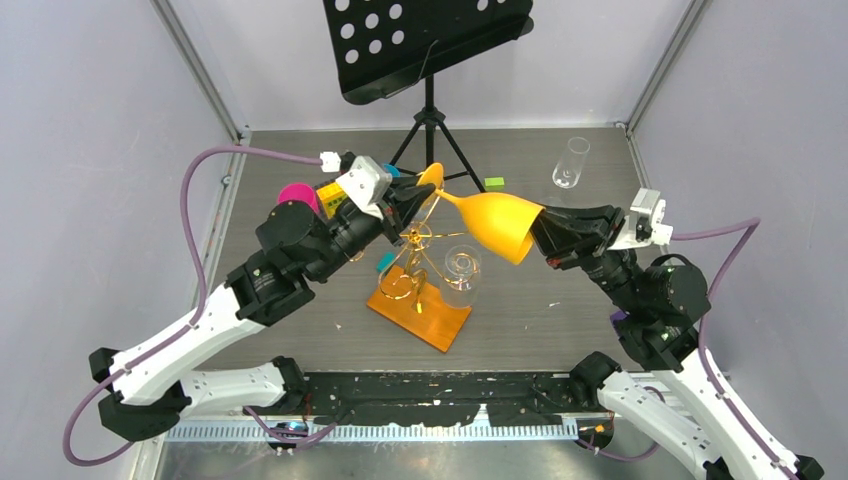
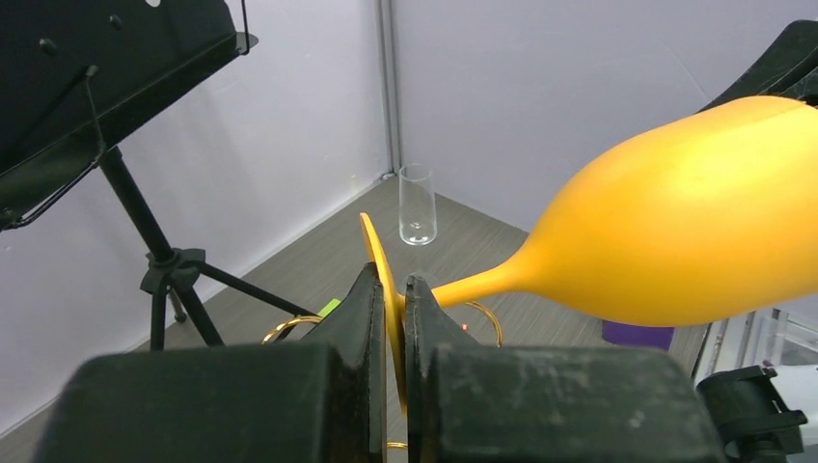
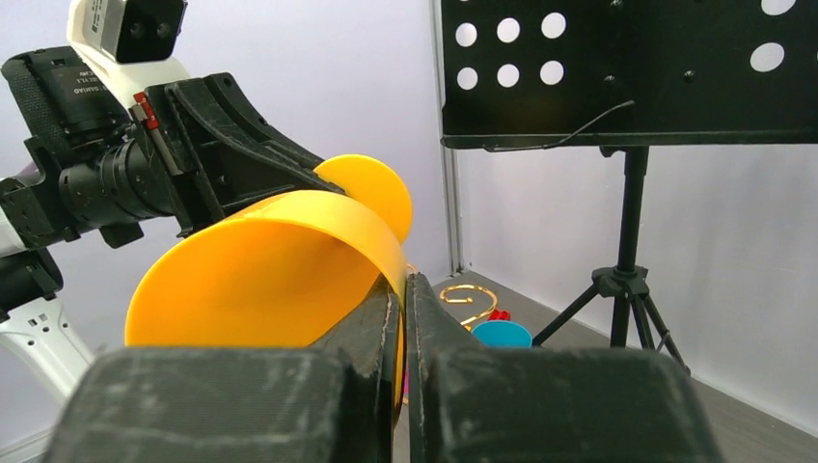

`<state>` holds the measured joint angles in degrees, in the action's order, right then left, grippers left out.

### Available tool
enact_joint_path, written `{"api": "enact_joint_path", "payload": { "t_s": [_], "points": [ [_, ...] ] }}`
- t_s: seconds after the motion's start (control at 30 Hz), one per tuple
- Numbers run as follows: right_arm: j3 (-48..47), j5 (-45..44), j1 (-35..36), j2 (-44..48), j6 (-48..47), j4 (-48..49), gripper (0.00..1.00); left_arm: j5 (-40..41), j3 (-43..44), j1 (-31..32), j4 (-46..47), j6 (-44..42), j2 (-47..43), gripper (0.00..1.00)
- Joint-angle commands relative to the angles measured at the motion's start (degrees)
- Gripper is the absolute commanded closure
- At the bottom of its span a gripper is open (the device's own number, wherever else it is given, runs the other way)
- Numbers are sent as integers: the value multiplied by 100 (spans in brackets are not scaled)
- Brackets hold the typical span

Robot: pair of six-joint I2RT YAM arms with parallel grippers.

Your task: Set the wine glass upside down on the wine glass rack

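Above the table, in the top view, the orange wine glass point(image 1: 495, 222) is lying nearly level in the air, over and slightly behind the wine glass rack point(image 1: 413, 252). The left gripper point(image 1: 418, 190) is pinching its foot while the right gripper point(image 1: 540, 232) is gripping the bowl's rim. A clear glass point(image 1: 460, 268) is sitting just beside the rack's gold loops.

From the left wrist, the left gripper point(image 2: 391, 289) is closing tight on the thin foot disc point(image 2: 371, 241), with the stem and bowl point(image 2: 675, 222) reaching away to the right. A gold loop point(image 2: 289, 328) is peeking out below.

From the right wrist, the right gripper point(image 3: 403, 289) is clamping the bowl wall point(image 3: 270, 270) at its mouth, one finger inside and one outside. The left gripper point(image 3: 241, 145) is facing it from the far end.

This looks like a handover of the glass to the left gripper. An edge pinch on the foot will probably pivot under the bowl's weight, so the glass should be hanging from the left gripper, bowl down, once the right one opens. The foot's edge should then be easing into a free loop, away from the clear glass, after the right hand lets go.
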<state>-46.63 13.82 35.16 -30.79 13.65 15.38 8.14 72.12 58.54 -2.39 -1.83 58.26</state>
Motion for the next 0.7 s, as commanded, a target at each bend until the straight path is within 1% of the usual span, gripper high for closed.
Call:
{"api": "enact_joint_path", "payload": {
  "t_s": [0.0, 0.07, 0.1, 0.13, 0.17, 0.27, 0.3, 0.33, 0.37, 0.4, 0.43, 0.5, 0.63, 0.67],
  "points": [
    [-121, 115, 26, 201, 110, 903, 93, 12, 170, -111, -195, -180, -53, 100],
    [-191, 130, 24, 195, -28, 657, 82, -81, 192, -108, -181, -252, -101, 100],
    [-225, 134, 24, 191, -108, 531, 79, -106, 191, -106, -152, -313, -131, 100],
    [-329, 91, 25, 184, -301, 208, 73, -117, 185, -106, -97, -402, -169, 100],
    [-386, 27, 26, 185, -394, 16, 71, -117, 177, -112, -18, -531, -216, 100],
    [-676, -717, 26, 194, -870, -1005, 60, -175, 168, -113, 200, -863, -359, 100],
    [-718, -1278, 26, 204, -937, -1197, 58, -218, 170, -115, 361, -977, -401, 100],
    [-767, -1598, 24, 253, -1016, -1558, 56, -256, 168, -113, 427, -1085, -437, 100],
    [-776, -2124, 25, 295, -1073, -1724, 55, -293, 182, -115, 472, -1177, -452, 100],
    [-758, -2386, 26, 387, -1101, -1942, 53, -352, 204, -115, 483, -1268, -470, 100],
    [-755, -2840, 26, 441, -1127, -2026, 53, -459, 224, -120, 478, -1363, -482, 100],
    [-748, -3208, 26, 599, -1198, -2144, 49, -843, 280, -115, 460, -1555, -500, 100],
    [-1065, -3249, 27, 682, -1256, -2379, 39, -1830, 468, -107, 402, -1810, -452, 100],
    [-1324, -3194, 27, 585, -1249, -2592, 36, -2054, 588, -107, 320, -1834, -395, 100]
  ]
}}
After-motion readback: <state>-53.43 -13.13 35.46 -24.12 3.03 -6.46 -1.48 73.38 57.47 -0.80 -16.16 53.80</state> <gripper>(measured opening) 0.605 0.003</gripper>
